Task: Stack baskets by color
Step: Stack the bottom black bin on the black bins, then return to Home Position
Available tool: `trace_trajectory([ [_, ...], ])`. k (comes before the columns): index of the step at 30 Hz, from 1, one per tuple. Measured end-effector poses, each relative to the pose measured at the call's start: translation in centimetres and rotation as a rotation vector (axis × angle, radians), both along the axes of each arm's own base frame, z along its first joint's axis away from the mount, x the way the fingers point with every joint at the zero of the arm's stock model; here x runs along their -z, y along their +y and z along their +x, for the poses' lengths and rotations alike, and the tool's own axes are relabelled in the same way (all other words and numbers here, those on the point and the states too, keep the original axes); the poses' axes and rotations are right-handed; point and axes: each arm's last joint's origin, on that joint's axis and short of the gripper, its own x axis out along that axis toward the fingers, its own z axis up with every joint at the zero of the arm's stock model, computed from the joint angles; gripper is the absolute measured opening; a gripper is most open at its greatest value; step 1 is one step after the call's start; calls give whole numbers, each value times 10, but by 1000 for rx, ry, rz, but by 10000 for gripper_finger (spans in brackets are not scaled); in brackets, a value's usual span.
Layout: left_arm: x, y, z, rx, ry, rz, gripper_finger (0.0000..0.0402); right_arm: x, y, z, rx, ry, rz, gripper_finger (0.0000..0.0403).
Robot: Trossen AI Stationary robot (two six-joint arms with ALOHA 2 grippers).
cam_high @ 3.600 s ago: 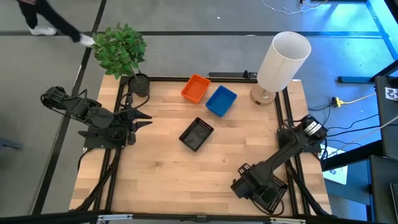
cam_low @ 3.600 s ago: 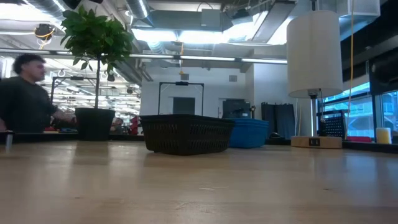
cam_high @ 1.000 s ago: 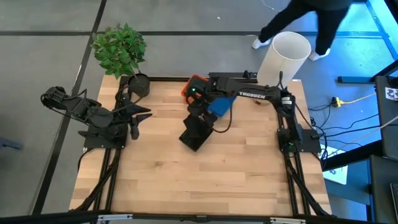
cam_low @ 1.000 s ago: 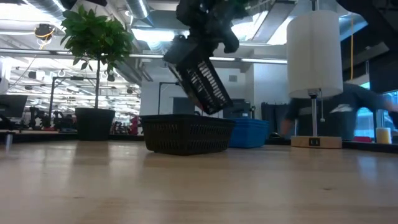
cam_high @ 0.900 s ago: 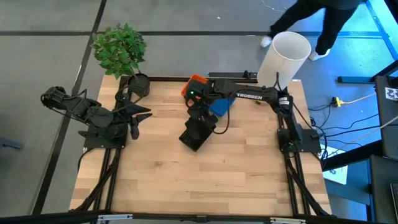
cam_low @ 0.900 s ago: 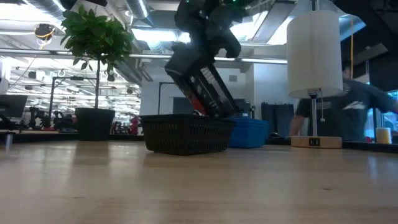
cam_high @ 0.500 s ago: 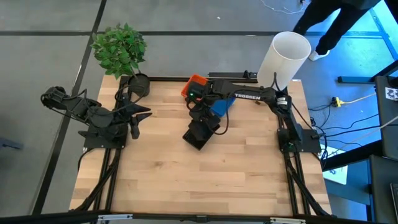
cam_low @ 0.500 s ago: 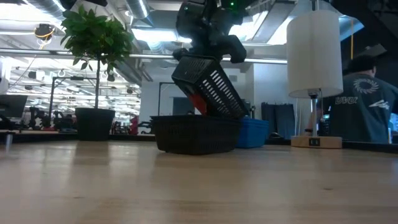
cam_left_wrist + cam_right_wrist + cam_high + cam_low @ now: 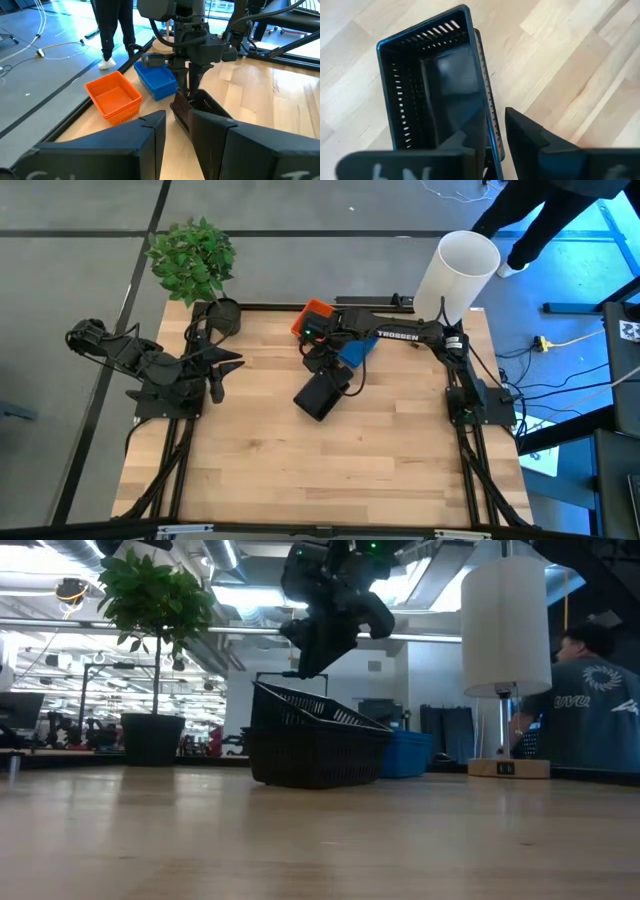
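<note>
At the middle of the worktop we have the black baskets (image 9: 321,393) nested, the upper one sitting crooked in the lower: in the low view one end rides high and the rim slopes down toward the blue basket (image 9: 402,753). The right gripper (image 9: 328,362) hangs directly above the far end of that stack, just clear of the raised rim, its fingers parted and pinching nothing; in the right wrist view the open basket (image 9: 440,85) lies mostly to the left, with only its right-hand side between the two fingers.

So the thing to be handled lies straight below us, its long axis running on a diagonal from the far side of the worktop toward the near left. The orange basket (image 9: 314,316) and the blue one sit side by side at the far edge, just beyond the gripper.

The left gripper (image 9: 228,366) waits at the left edge, well apart from the stack, fingers spread and empty.

We judge the black stack delivered but not seated. The right arm is much the nearer, and any settling push would have to come down on the high end, along that diagonal.
</note>
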Motion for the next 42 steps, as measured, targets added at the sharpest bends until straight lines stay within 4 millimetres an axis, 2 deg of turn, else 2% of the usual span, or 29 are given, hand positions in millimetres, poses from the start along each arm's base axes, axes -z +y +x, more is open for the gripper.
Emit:
trace_trajectory([
  [5,0,0,0,0,0,0,76,-1,0,2,-3,-19,-5,72],
  [7,0,0,0,0,0,0,76,-2,2,4,-8,-42,-11,58],
  [10,0,0,0,0,0,0,76,-4,5,9,14,-84,1,15],
  [12,0,0,0,0,0,0,76,-4,7,10,30,-91,39,8],
  [16,0,0,0,0,0,0,76,12,10,15,9,-40,154,2],
  [22,0,0,0,0,0,-1,76,44,8,24,-14,17,121,1],
  [24,0,0,0,2,0,-4,76,48,8,25,-16,29,117,1],
  [27,0,0,0,3,2,-4,76,33,8,25,-17,-15,109,1],
  [36,1,0,0,5,10,2,74,-64,10,12,67,-142,126,0],
  [39,1,0,-1,8,16,6,57,-88,11,1,77,-141,121,0],
  [42,1,2,-4,14,21,10,23,-108,14,-17,113,-163,139,0],
])
